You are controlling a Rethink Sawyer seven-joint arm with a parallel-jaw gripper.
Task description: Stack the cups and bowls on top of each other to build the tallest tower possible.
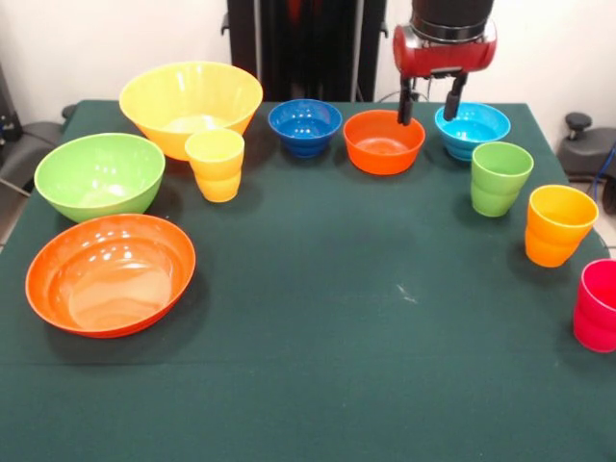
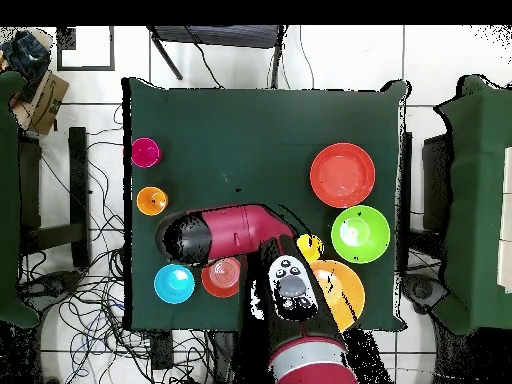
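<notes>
My gripper [image 1: 429, 104] is open and empty. It hangs at the table's far side, above the gap between the small orange bowl [image 1: 384, 141] and the light blue bowl [image 1: 472, 129]. The dark blue bowl [image 1: 305, 125] stands left of them. The large yellow bowl [image 1: 191, 101], green bowl [image 1: 99, 175] and large orange bowl [image 1: 110, 273] sit at the left. The yellow cup [image 1: 215, 164] stands by the yellow bowl. The green cup [image 1: 500, 178], orange-yellow cup [image 1: 559, 224] and pink-red cup [image 1: 599, 304] line the right side. All pieces stand apart; no tower shows.
A dark green cloth covers the table [image 1: 318, 327]. In the overhead view the arm [image 2: 235, 230] hides the green cup and the dark blue bowl. The pink-red cup stands close to the table's right edge in the front view.
</notes>
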